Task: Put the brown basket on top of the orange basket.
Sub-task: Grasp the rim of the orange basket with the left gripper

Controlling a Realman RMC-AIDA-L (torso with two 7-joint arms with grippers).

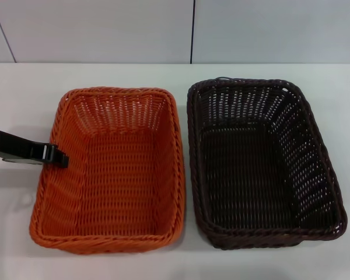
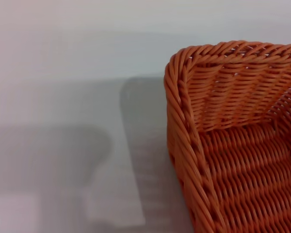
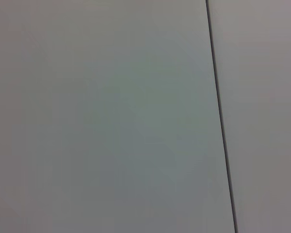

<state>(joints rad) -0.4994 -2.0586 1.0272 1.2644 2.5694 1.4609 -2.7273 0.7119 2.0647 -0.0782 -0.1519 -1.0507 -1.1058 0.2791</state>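
The orange basket point(image 1: 119, 175) stands empty on the left half of the white table. The brown basket point(image 1: 251, 175), dark and nearly black, stands empty right beside it on the right, the two rims almost touching. My left gripper point(image 1: 59, 156) reaches in from the left edge and straddles the orange basket's left rim, about halfway along it. The left wrist view shows a corner of the orange basket point(image 2: 242, 145) close up. My right gripper is out of view; its wrist view shows only a pale surface.
The white table point(image 1: 23, 233) runs around both baskets, with bare strips in front and at the far left. A pale wall point(image 1: 105, 29) with a dark vertical seam point(image 1: 192, 29) stands behind the table. The same kind of seam point(image 3: 220, 121) shows in the right wrist view.
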